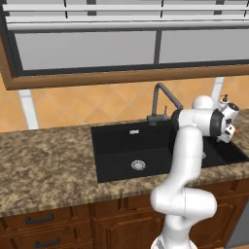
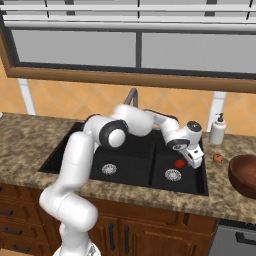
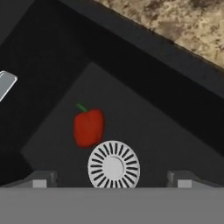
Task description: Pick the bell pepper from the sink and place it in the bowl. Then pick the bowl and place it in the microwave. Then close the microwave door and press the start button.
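Note:
A red bell pepper with a green stem lies on the floor of the right basin of the black sink, just beside the round steel drain. My gripper hovers above that basin, open, with both fingertips wide apart and nothing between them. From the right base view, the gripper hangs a little to the right of and above the pepper. The dark reddish-brown bowl stands on the counter at the far right. The microwave and its door are out of view.
A dark angular faucet rises behind the sink. A white soap dispenser and a small reddish round object sit on the granite counter right of the sink. The left basin has its own drain.

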